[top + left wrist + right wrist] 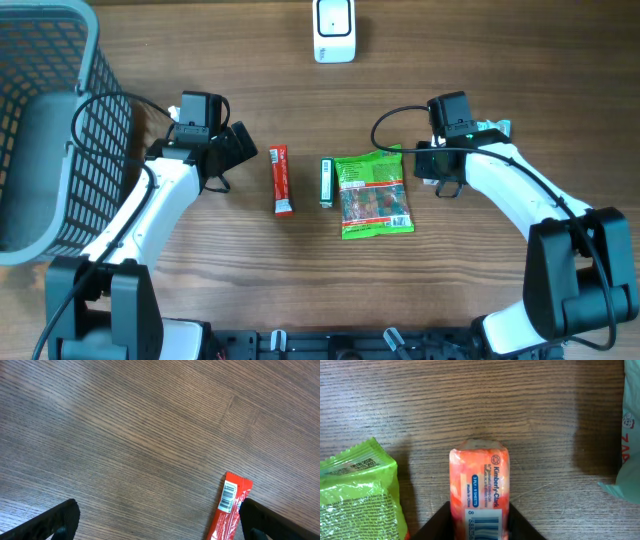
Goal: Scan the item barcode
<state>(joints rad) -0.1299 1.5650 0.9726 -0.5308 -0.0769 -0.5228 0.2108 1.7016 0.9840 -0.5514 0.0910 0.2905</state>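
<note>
In the right wrist view, my right gripper is shut on an orange tissue pack, its dark fingers pressed against both long sides. The pack lies on the table with its barcode facing up toward the wrist camera. From overhead the pack is hidden under the right gripper. The white barcode scanner stands at the table's far edge. My left gripper hangs open over bare wood, with a red snack bar beside its right finger. Overhead, the left gripper sits left of that red bar.
A green snack bag and a slim green stick pack lie mid-table; the bag's corner is just left of the held pack. A pale white-teal packet lies to the right. A grey wire basket fills the left edge.
</note>
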